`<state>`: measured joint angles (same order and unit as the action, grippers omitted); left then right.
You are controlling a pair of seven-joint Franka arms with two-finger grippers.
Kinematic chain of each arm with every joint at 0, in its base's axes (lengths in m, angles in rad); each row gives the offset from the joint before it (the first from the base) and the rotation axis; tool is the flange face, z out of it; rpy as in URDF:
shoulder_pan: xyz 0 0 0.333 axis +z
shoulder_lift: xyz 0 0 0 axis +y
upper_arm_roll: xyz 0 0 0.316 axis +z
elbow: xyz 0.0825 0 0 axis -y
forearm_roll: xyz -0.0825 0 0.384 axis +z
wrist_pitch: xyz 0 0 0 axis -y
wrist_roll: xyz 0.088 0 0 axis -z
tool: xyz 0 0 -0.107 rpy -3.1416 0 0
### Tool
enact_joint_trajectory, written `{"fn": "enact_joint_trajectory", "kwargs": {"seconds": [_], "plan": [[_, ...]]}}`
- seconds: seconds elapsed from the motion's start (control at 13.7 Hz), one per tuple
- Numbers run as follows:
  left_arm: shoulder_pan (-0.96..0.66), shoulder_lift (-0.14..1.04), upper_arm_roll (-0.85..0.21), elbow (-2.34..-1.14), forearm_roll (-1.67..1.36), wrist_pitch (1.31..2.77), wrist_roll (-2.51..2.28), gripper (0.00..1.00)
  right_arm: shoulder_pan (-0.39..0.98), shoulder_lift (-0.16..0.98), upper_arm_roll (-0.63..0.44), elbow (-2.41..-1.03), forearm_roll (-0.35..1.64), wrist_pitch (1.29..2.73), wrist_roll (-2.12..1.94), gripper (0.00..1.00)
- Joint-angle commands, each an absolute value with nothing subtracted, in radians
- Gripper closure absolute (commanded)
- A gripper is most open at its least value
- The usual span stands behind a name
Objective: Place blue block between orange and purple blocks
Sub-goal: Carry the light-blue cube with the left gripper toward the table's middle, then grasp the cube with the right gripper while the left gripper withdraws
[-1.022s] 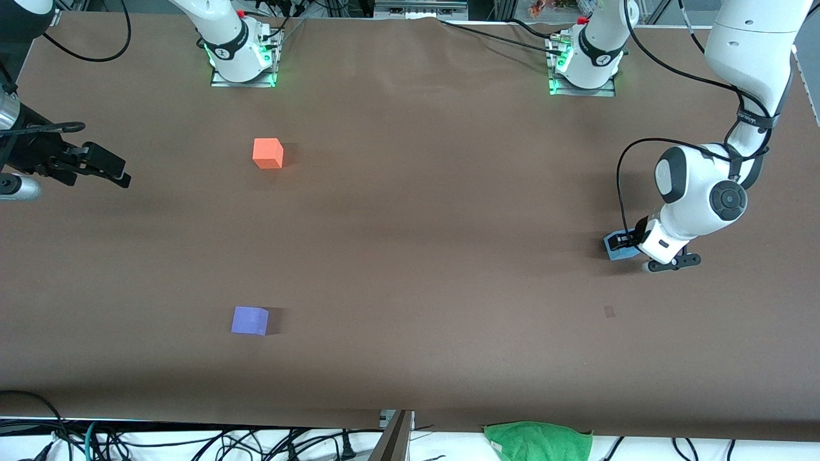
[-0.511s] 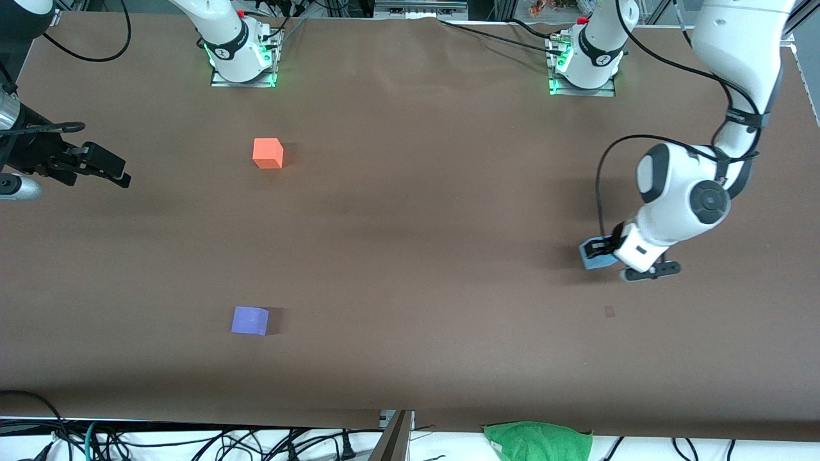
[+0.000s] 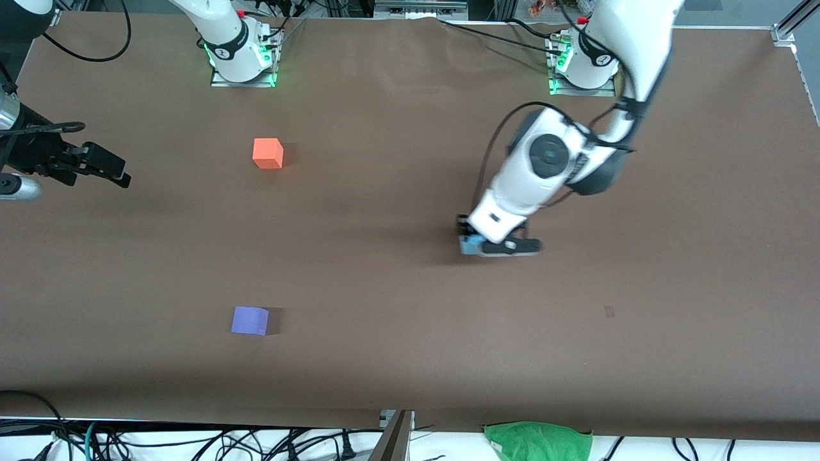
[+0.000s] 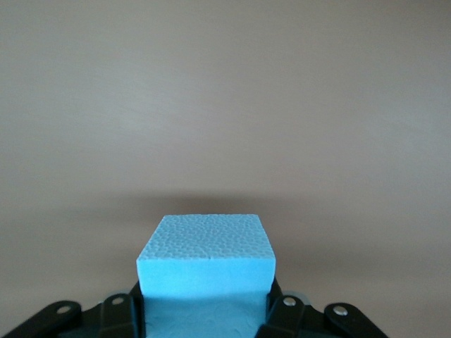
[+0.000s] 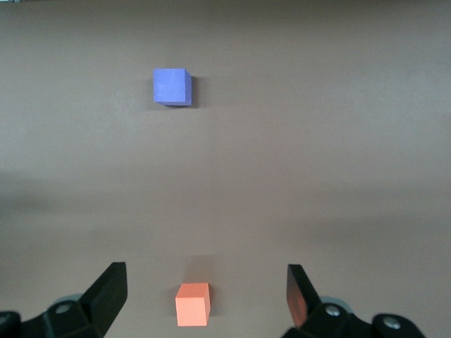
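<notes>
My left gripper (image 3: 472, 239) is shut on the sky-blue block (image 3: 469, 244) and holds it low over the middle of the brown table. In the left wrist view the blue block (image 4: 204, 253) sits between the black fingers (image 4: 282, 313). The orange block (image 3: 268, 153) lies nearer the robots' bases. The purple block (image 3: 250, 320) lies nearer the front camera, with bare table between them. My right gripper (image 3: 106, 168) waits open and empty at the right arm's end of the table. Its wrist view shows the orange block (image 5: 192, 304) and the purple block (image 5: 172, 86).
A green cloth (image 3: 538, 440) and cables lie past the table's front edge. The two arm bases (image 3: 242, 61) stand along the table's edge farthest from the front camera. A small dark mark (image 3: 609, 312) is on the table surface.
My left gripper has carried the blue block from the left arm's end of the table toward the middle. The right arm and the orange and purple blocks have not moved.
</notes>
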<state>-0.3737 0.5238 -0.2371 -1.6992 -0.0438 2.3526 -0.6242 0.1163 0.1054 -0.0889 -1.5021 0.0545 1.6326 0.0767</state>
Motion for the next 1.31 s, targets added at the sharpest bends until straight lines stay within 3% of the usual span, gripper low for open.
{"fn": "enact_joint_trajectory", "kwargs": {"seconds": [0.0, 0.15, 0.44, 0.73, 0.8, 0.88, 0.95, 1.1, 1.24], "plan": [[-0.481, 0.691, -0.216, -1.495, -0.051, 2.332, -0.663, 0.71, 0.104, 0.109, -0.086, -1.488, 0.058, 1.629, 0.069, 0.00], [-0.540, 0.777, -0.212, -1.373, -0.051, 2.329, -0.690, 0.71, 0.103, 0.110, -0.090, -1.488, 0.061, 1.629, 0.077, 0.00], [-0.624, 0.909, -0.196, -1.249, -0.051, 2.329, -0.827, 0.69, 0.103, 0.112, -0.090, -1.488, 0.055, 1.628, 0.077, 0.00], [-0.649, 0.979, -0.198, -1.215, -0.052, 2.339, -0.830, 0.64, 0.106, 0.107, -0.103, -1.488, 0.052, 1.624, 0.068, 0.00], [-0.652, 0.989, -0.198, -1.198, -0.055, 2.336, -0.834, 0.56, 0.106, 0.112, -0.101, -1.489, 0.052, 1.624, 0.067, 0.00], [-0.650, 0.980, -0.196, -1.197, -0.058, 2.327, -0.833, 0.19, 0.109, 0.118, -0.100, -1.489, 0.051, 1.624, 0.067, 0.00], [-0.641, 0.957, -0.198, -1.190, -0.061, 2.277, -0.831, 0.00, 0.112, 0.130, -0.100, -1.489, 0.051, 1.624, 0.067, 0.00], [-0.598, 0.905, -0.196, -1.111, -0.084, 2.072, -0.827, 0.00, 0.113, 0.150, -0.098, -1.489, 0.052, 1.626, 0.063, 0.00], [-0.527, 0.812, -0.190, -1.112, -0.089, 1.955, -0.821, 0.00, 0.118, 0.163, -0.095, -1.496, 0.051, 1.615, 0.063, 0.00]]}}
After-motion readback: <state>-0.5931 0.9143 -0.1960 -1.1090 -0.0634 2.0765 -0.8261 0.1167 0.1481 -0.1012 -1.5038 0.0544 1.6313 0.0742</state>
